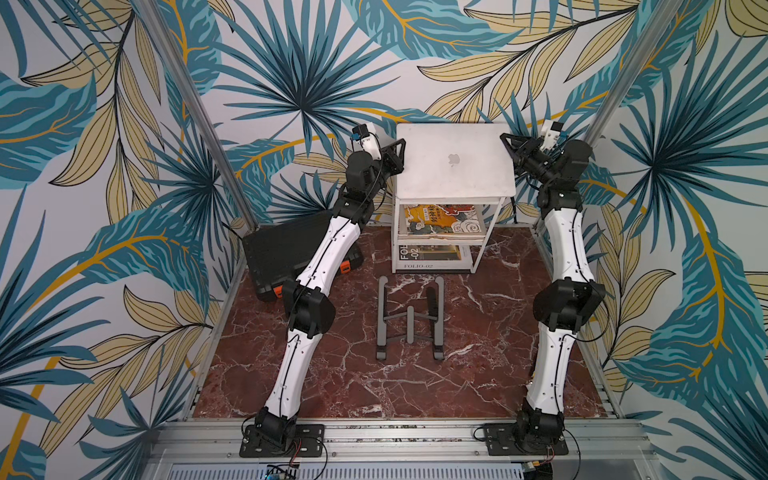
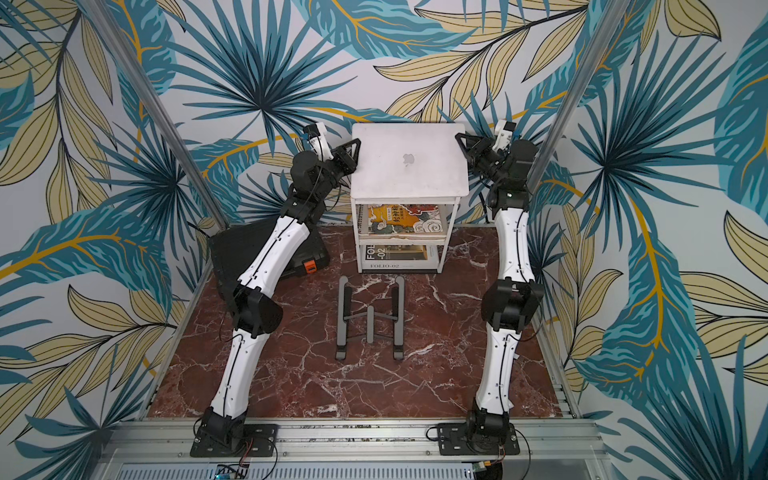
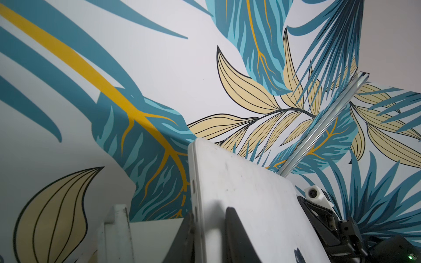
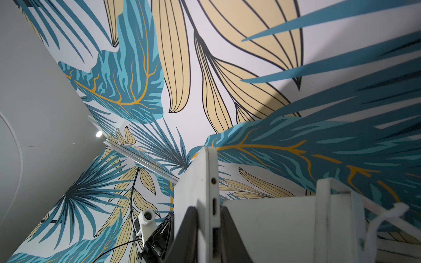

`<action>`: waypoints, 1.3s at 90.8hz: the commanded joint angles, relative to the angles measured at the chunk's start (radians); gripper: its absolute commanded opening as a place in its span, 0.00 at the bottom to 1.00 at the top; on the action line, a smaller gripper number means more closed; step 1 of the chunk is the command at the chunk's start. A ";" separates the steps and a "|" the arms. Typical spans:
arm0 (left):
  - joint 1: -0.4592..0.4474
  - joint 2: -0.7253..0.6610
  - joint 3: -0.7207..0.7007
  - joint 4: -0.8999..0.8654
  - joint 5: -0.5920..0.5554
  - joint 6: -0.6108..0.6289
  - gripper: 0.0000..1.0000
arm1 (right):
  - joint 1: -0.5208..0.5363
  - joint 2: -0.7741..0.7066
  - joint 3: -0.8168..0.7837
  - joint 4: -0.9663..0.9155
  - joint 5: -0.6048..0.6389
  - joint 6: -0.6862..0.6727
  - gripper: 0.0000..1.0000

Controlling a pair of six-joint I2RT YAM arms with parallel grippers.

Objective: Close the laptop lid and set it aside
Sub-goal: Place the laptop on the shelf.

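Note:
The silver laptop (image 1: 453, 174) (image 2: 409, 174) lies flat over the top of the white shelf rack (image 1: 496, 226) (image 2: 453, 224) at the back, in both top views. Its lid (image 1: 432, 145) is down, with the apple logo facing up. My left gripper (image 1: 400, 154) (image 2: 356, 154) (image 3: 209, 211) is shut on the laptop's (image 3: 246, 193) left edge, one finger above and one below. At the opposite side my right gripper (image 1: 508, 146) (image 2: 461, 144) (image 4: 208, 208) is shut on the laptop's (image 4: 196, 182) right edge, beside its ports. Whether the laptop rests on the rack (image 4: 273, 227) or hangs just above it, I cannot tell.
A grey folding laptop stand (image 1: 410, 318) sits mid-table on the red marble surface. A black ribbed case with orange latches (image 1: 282, 249) lies at the back left under my left arm. Magazines (image 1: 442, 220) fill the rack's shelves. Aluminium posts (image 1: 195, 116) and papered walls close in both sides.

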 commanded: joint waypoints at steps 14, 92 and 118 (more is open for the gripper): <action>-0.058 0.073 -0.021 0.174 -0.010 0.129 0.37 | 0.055 0.049 0.028 -0.030 0.051 -0.034 0.00; 0.043 -0.043 -0.324 0.311 0.007 0.197 1.00 | 0.008 0.102 -0.018 0.044 0.022 0.001 0.00; 0.079 -0.204 -0.507 0.334 0.004 0.305 1.00 | -0.006 0.093 -0.036 0.051 0.016 0.006 0.00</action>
